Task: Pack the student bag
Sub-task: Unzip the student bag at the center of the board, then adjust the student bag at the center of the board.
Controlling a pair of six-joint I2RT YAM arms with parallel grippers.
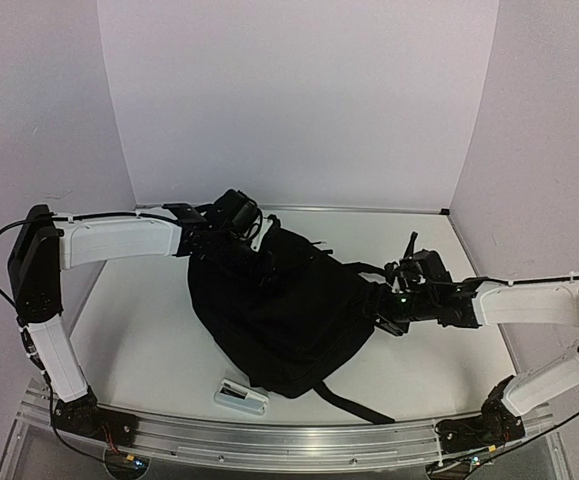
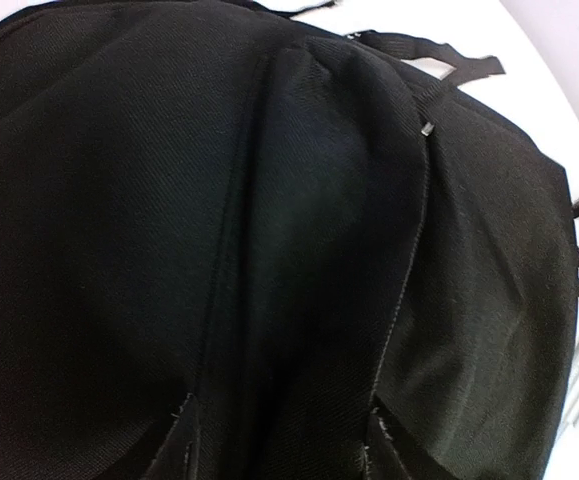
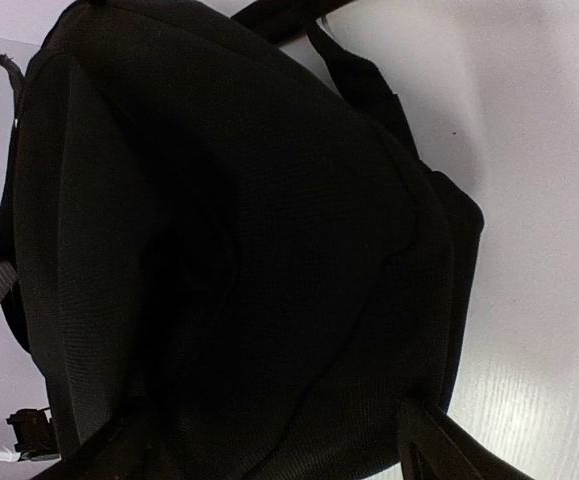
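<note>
Centrally, student bag (image 1: pixel 279 320) slumped, pouch (image 1: pixel 241 397) just beside, both jaws parted against fabric, grip unclear.

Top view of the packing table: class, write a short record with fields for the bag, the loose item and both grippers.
bag: black backpack lying in the middle of the table
loose item: small pale object on the table, just in front of the backpack
left gripper: at the backpack's far end, fingers spread over the fabric, grip unclear
right gripper: at the backpack's right side, fingers spread, grip unclear
</note>
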